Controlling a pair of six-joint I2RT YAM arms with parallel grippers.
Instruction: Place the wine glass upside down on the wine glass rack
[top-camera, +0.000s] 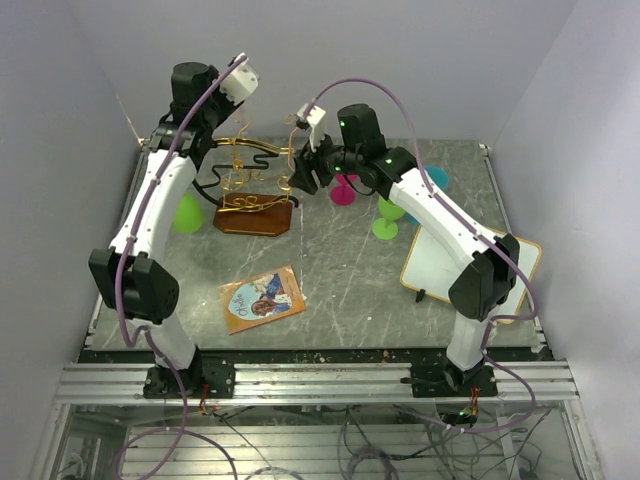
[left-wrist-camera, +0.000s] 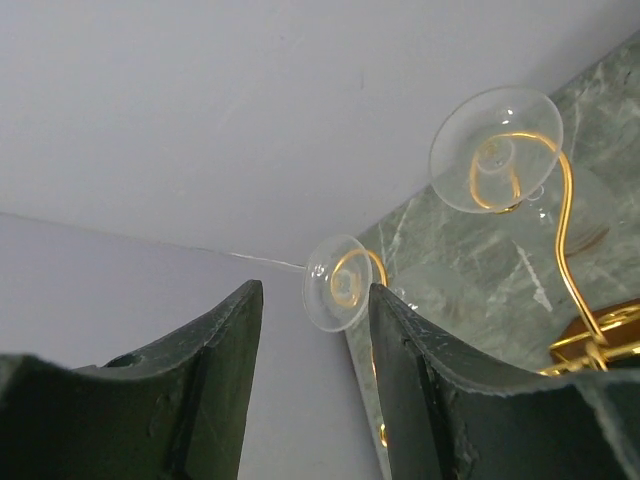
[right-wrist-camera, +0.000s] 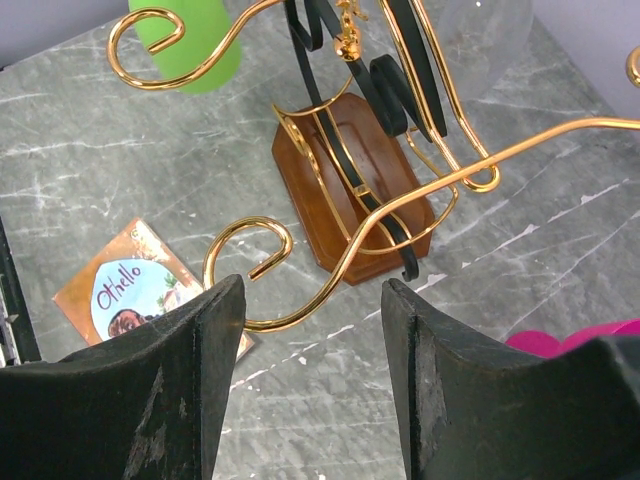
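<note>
The wine glass rack (top-camera: 255, 190), gold wire on a brown wooden base (right-wrist-camera: 345, 190), stands at the back left of the table. Two clear wine glasses hang upside down on its scroll arms, their round feet showing in the left wrist view (left-wrist-camera: 495, 150) (left-wrist-camera: 338, 283). My left gripper (left-wrist-camera: 315, 292) is open and empty, close to the nearer glass foot, at the rack's upper left (top-camera: 212, 158). My right gripper (right-wrist-camera: 315, 290) is open and empty, just above a free gold scroll arm (right-wrist-camera: 250, 250), at the rack's right side (top-camera: 300, 175).
A green goblet (top-camera: 187, 213) stands left of the rack. A magenta goblet (top-camera: 343, 190), a green goblet (top-camera: 385, 220) and a teal one (top-camera: 435, 178) stand to the right. A white board (top-camera: 470, 265) lies at the right. An "Othello" card (top-camera: 262, 298) lies in front.
</note>
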